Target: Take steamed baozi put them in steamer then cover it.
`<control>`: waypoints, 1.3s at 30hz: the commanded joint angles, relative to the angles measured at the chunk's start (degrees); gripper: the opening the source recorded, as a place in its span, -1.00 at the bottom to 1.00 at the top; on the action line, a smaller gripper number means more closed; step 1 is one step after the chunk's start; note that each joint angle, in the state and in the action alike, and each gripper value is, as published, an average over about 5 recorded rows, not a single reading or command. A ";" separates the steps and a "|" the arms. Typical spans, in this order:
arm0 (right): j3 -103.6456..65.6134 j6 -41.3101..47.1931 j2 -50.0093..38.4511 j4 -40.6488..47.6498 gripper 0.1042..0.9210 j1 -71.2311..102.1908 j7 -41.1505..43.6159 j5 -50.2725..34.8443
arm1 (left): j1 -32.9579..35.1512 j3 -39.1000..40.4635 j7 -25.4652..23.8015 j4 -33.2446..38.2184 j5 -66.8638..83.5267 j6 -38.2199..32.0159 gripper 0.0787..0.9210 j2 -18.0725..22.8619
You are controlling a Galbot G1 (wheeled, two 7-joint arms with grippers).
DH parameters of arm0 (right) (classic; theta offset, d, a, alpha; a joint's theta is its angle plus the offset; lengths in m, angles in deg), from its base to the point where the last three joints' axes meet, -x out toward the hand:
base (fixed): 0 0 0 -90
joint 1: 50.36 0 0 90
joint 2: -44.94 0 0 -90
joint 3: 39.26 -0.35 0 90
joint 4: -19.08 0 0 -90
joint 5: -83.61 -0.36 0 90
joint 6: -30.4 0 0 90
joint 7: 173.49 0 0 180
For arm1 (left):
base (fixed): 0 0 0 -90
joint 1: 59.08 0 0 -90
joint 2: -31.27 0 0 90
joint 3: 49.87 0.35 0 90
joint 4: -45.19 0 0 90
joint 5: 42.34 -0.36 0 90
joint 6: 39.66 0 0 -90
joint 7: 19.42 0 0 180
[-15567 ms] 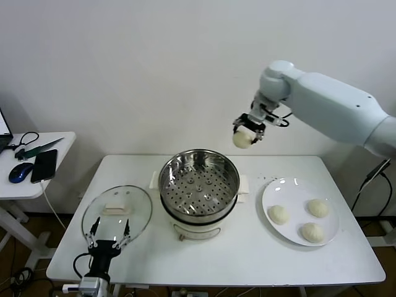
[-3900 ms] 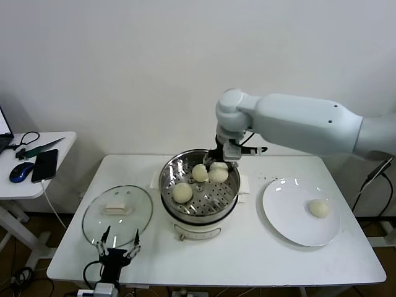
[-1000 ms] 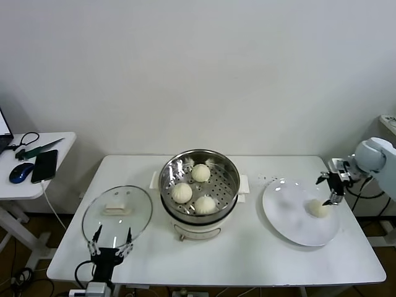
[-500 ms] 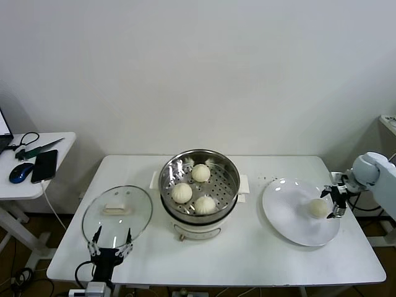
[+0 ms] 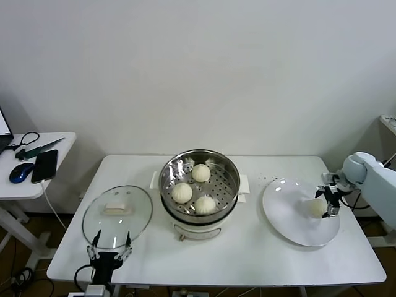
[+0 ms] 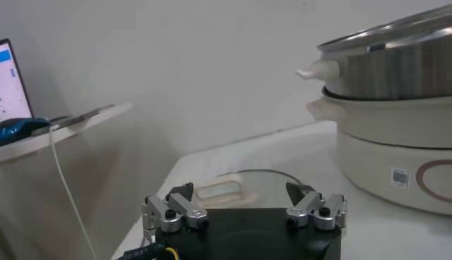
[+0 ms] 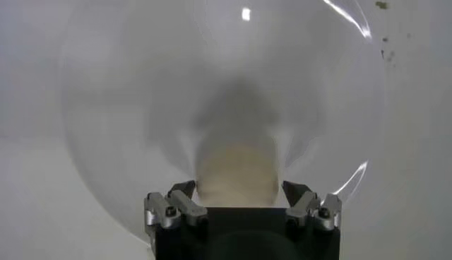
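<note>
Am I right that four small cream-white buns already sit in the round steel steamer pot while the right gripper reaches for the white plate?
Not quite: the head view shows three cream-white buns in the steel steamer pot; the fourth bun lies on the white plate, at the right gripper.

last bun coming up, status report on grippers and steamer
Right gripper open, straddling last baozi on plate. Left gripper open near cover. Steamer uncovered.

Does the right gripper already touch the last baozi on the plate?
Cannot tell. In the right wrist view the baozi lies between the open right gripper, but neither contact nor gap shows plainly.
</note>
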 commanded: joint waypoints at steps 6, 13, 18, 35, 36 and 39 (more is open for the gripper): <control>0.85 -1.41 2.20 2.41 0.68 -0.42 0.02 1.87 | 0.60 0.23 0.18 1.01 0.05 -0.18 0.77 0.04; 1.33 -1.15 1.60 1.62 0.55 -0.82 -0.43 0.26 | 0.85 0.25 0.23 1.00 0.04 -0.28 0.77 0.15; 7.15 1.26 -0.54 -1.81 0.55 -5.79 -0.87 -7.26 | 0.81 0.37 0.25 1.37 0.03 -0.27 0.77 0.23; 50.61 12.36 6.19 -17.27 0.53 -51.63 -5.12 -48.39 | 1.02 3.72 1.23 3.15 0.03 -1.40 0.77 0.64; 51.59 13.14 7.31 -18.14 0.53 -52.76 -5.36 -50.14 | 0.93 4.09 1.24 3.29 -0.03 -1.37 0.77 0.63; 54.50 15.26 10.60 -20.55 0.53 -55.51 -6.41 -55.98 | 0.60 5.48 1.34 3.61 -0.36 -1.32 0.77 0.84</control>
